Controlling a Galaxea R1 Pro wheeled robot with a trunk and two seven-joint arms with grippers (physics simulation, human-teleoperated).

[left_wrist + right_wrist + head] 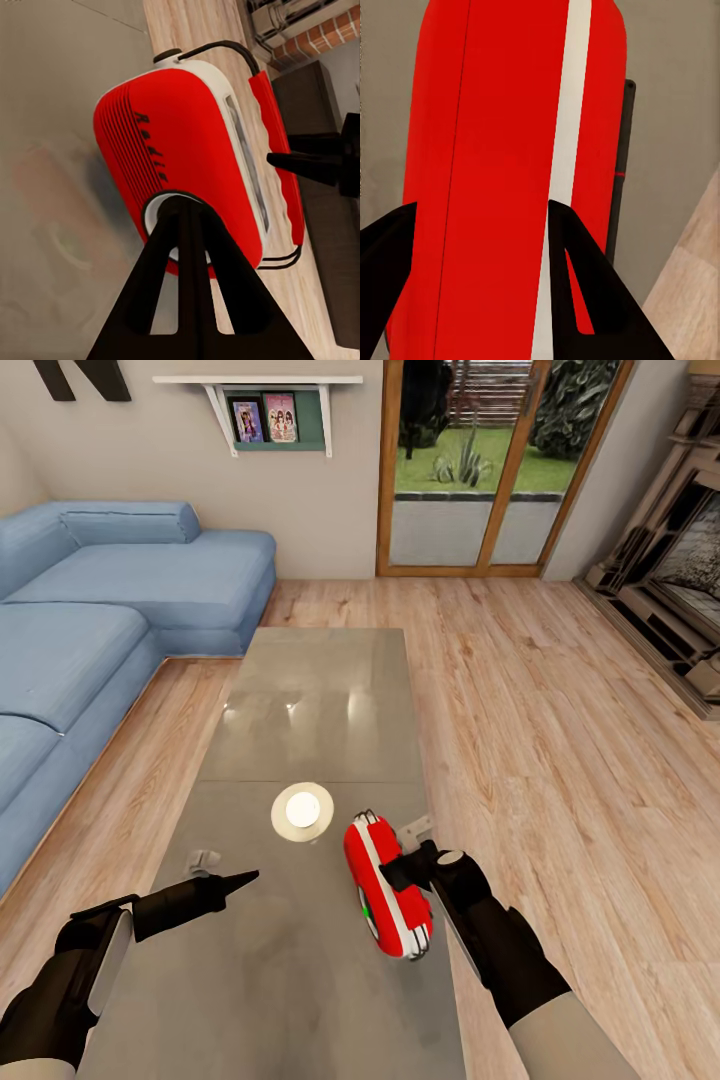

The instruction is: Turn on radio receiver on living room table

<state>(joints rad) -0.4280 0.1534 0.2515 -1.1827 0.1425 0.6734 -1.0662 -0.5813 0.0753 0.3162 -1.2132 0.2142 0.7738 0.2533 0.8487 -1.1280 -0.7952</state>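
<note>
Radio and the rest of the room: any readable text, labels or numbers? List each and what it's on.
"Radio": dark raised script on the red face of the radio receiver, beside its grille lines, seen in the left wrist view.
Two framed pictures under the wall shelf: any lettering is too small to read.
Dark shapes on the wall at the head view's top left: cropped, unreadable.

Left tool (pixel 245 877) closed, pointing right; right tool (pixel 400 870) spread, arm extended forward.
</note>
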